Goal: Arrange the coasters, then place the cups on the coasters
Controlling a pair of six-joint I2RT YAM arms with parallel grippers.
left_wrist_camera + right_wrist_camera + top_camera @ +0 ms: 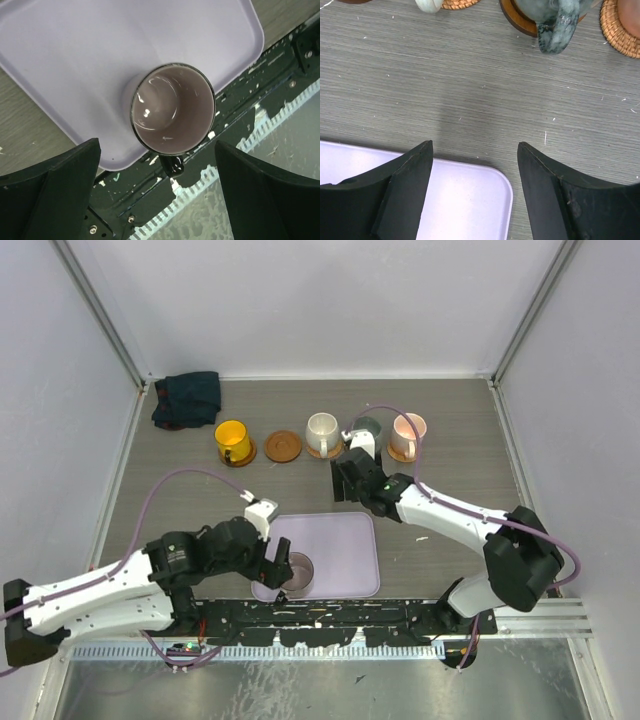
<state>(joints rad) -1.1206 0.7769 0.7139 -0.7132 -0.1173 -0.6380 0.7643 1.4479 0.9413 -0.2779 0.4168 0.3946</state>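
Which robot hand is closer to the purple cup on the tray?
The left. The left gripper hovers right at the purple cup, on the tray's near-left corner, jaws open. The right gripper is past the tray's far edge, close to the grey-green cup.

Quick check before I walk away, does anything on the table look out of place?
Yes. The mauve cup stands at the near edge of the lavender tray, not on a coaster, while one coaster in the far row, between the yellow cup and the cream cup, is bare. Nothing looks spilled or tipped.
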